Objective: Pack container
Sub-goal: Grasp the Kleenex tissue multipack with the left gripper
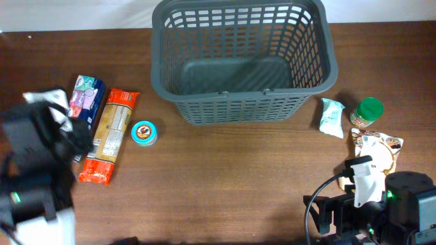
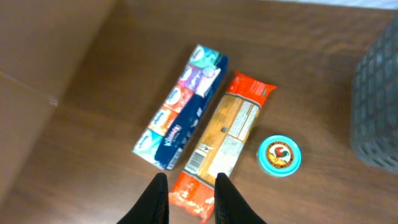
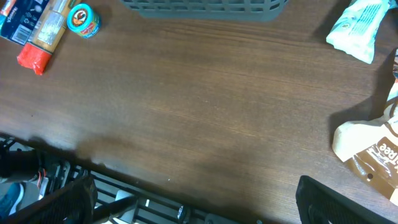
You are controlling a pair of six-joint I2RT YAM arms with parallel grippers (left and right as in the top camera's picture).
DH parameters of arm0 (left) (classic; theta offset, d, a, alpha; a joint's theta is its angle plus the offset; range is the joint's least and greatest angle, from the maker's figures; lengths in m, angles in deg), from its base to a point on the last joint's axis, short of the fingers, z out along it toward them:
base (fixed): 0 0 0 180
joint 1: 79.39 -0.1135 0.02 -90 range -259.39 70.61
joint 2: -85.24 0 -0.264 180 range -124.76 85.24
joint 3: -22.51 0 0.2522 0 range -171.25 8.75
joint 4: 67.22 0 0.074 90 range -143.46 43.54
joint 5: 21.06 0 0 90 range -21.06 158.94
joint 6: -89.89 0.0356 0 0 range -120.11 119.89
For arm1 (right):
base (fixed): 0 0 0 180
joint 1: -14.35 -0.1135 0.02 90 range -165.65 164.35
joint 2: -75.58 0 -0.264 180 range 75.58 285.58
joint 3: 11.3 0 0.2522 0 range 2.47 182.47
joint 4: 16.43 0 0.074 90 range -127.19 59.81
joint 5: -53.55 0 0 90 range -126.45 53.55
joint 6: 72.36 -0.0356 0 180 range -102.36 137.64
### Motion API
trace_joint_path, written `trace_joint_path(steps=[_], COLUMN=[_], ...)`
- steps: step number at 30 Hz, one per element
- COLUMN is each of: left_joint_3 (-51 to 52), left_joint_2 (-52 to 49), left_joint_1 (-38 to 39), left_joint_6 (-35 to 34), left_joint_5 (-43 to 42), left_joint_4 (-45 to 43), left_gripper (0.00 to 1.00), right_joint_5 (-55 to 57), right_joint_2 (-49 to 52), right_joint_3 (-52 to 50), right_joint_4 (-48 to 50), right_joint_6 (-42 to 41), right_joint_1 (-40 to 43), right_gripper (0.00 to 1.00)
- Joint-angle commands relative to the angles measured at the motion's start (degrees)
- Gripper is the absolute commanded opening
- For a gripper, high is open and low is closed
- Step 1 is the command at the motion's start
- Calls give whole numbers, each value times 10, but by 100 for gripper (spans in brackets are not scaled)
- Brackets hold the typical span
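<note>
The container, a big dark grey slotted basket, stands empty at the back middle of the table. My left gripper hangs above the near end of a red-ended pasta packet. Its fingers stand a little apart, so it is open with nothing gripped. A blue tissue pack lies left of the packet and a teal round tin to its right. My right gripper is wide open over bare wood near the front edge, holding nothing. A brown and white bag lies just to its right.
Right of the basket lie a white and green pouch and a green-lidded jar. The brown and white bag lies below them. The left arm's body covers the far left edge. The table's front edge runs under the right arm.
</note>
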Motion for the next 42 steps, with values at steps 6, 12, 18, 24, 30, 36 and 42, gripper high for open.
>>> trace_joint_path(steps=[6,12,18,24,30,36,42], left_joint_3=[-7,-7,-7,-7,-7,-7,-7], left_joint_2=[-178,-297,-391,-466,-530,-563,-567], left_joint_1=[-177,-176,-167,-145,-127,-118,-118], left_joint_6=[143,228,308,339,350,350,350], left_joint_5=[-161,-158,-158,-158,-157,-129,-112], left_joint_4=[-107,-187,-245,-284,-319,-346,-349], left_gripper=[29,56,85,99,99,99,61], right_joint_5=[-9,-6,-2,-2,-2,-2,-2], right_joint_2=[-2,-2,-2,-2,-2,-2,-2], right_joint_3=[-3,-3,-3,-3,-3,-3,-3], right_joint_4=[4,16,17,17,17,17,17], right_joint_6=[0,0,0,-6,-10,-11,-11], right_joint_1=[-5,-5,-5,-5,-5,-5,-5], right_gripper=[99,99,99,99,99,99,99])
